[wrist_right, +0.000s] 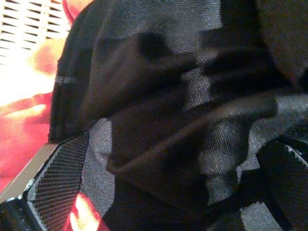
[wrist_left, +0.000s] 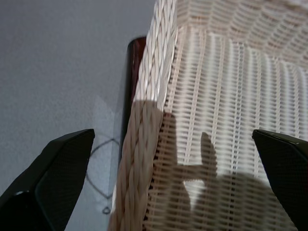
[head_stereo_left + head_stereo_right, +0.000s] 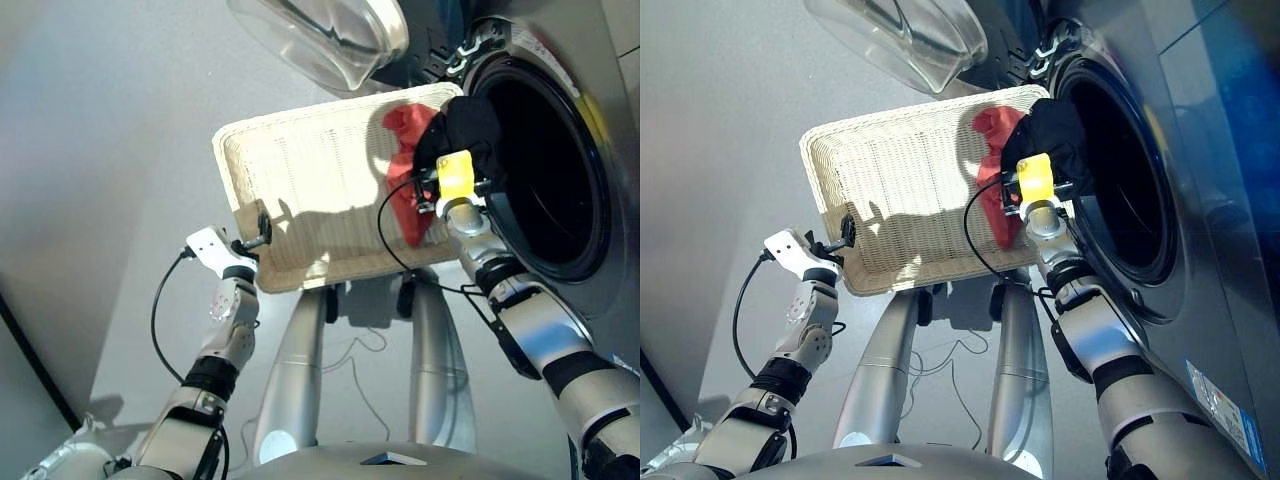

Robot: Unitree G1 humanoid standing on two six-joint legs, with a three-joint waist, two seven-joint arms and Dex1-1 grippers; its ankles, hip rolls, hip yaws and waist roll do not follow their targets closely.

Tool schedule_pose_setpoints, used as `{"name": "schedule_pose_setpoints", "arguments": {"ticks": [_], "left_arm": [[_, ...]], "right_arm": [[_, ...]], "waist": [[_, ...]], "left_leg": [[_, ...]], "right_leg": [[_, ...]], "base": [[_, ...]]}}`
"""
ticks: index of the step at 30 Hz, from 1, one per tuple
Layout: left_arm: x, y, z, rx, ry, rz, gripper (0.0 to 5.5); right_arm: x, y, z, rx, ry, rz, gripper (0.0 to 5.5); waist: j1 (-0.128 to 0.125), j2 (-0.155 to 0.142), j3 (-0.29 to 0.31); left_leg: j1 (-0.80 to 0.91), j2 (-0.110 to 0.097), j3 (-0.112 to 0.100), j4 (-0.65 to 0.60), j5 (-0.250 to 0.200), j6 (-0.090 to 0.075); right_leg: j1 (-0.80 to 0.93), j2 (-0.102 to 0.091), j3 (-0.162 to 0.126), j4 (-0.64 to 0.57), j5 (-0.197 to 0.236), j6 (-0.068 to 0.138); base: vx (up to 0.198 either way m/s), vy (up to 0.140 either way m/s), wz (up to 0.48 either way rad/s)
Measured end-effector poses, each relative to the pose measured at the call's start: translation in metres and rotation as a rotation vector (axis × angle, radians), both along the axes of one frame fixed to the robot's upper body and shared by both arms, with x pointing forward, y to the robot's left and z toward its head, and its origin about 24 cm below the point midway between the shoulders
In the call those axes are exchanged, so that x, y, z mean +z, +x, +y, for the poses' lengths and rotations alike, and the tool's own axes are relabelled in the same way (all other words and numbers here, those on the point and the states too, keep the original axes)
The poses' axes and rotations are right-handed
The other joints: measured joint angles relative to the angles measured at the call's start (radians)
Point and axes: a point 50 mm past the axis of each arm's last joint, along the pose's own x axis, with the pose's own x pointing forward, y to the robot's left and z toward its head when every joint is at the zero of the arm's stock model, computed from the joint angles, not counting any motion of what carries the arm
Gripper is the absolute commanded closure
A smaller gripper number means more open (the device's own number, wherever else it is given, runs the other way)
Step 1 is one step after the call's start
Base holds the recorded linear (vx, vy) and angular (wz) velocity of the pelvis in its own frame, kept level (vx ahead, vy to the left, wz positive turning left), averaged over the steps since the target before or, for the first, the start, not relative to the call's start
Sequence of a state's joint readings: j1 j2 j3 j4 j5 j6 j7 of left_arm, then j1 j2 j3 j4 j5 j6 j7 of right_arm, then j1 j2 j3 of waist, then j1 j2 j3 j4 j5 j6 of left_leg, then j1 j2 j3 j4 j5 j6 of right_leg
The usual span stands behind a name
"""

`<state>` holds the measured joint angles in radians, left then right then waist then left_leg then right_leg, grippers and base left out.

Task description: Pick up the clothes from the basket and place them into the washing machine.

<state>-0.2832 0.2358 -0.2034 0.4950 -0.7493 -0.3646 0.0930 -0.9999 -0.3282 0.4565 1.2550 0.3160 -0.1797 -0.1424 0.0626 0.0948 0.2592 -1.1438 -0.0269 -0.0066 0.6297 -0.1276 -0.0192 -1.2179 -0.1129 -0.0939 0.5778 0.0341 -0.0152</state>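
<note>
Black soft garment (image 3: 462, 128) between right gripper's open fingers at dark grey washing machine's (image 3: 560, 160) drum mouth, above coral red garment (image 3: 405, 170); left gripper (image 3: 258, 232) apart astride cream woven basket (image 3: 300, 180) rim.

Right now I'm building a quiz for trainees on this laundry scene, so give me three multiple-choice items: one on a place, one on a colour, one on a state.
1. Where is the black garment?
A. at the mouth of the washing machine
B. on the floor
C. in the middle of the basket

2. What colour is the garment lying in the basket?
A. navy blue
B. coral red
C. white

3. How are the left gripper fingers?
A. shut on cloth
B. spread open at the basket's rim
C. out of view

Answers:
1 A, the black cloth lies at the right gripper against the drum opening.
2 B, the coral red garment lies by the basket's far corner.
3 B, the left wrist view shows both fingers wide apart, holding nothing.
</note>
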Motion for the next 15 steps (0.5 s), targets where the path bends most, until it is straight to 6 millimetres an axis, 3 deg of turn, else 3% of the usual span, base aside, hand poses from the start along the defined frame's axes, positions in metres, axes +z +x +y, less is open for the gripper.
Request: {"name": "schedule_pose_setpoints", "arguments": {"ticks": [6,7,8,15], "left_arm": [[0.0024,0.0024,-0.0034,-0.023,0.007,-0.006,0.0],[0.0031,0.0032,-0.0042,-0.028,0.007,-0.006,0.0],[0.0036,0.0039,-0.0047,-0.031,0.008,-0.005,0.0],[0.0046,0.0052,-0.0052,-0.036,0.01,-0.004,0.0]], "right_arm": [[0.0021,0.0024,-0.0075,-0.01,-0.062,0.046,0.0],[0.0026,0.0025,-0.0086,-0.014,-0.057,0.045,3.9],[0.0026,0.0025,-0.0091,-0.016,-0.055,0.047,5.5],[0.0041,0.0029,-0.01,-0.021,-0.018,0.04,5.5]], "waist": [[0.033,0.0,0.0],[0.04,0.001,0.0],[0.047,0.001,0.0],[0.049,0.003,-0.002]], "left_leg": [[-0.009,0.0,-0.016,-0.003,0.004,-0.007],[-0.011,0.0,-0.017,-0.003,0.005,-0.008],[-0.013,-0.001,-0.017,-0.005,0.005,-0.008],[-0.008,-0.001,-0.014,-0.018,0.01,-0.011]], "right_leg": [[-0.007,-0.001,-0.01,-0.001,-0.001,-0.002],[-0.009,-0.001,-0.011,0.0,-0.002,-0.004],[-0.013,-0.001,-0.011,0.001,-0.003,-0.006],[-0.014,-0.002,-0.009,-0.002,-0.003,-0.009]], "base": [[0.0,0.0,0.0],[0.0,0.0,0.0],[0.0,0.0,0.0],[0.0,0.0,0.0]]}}
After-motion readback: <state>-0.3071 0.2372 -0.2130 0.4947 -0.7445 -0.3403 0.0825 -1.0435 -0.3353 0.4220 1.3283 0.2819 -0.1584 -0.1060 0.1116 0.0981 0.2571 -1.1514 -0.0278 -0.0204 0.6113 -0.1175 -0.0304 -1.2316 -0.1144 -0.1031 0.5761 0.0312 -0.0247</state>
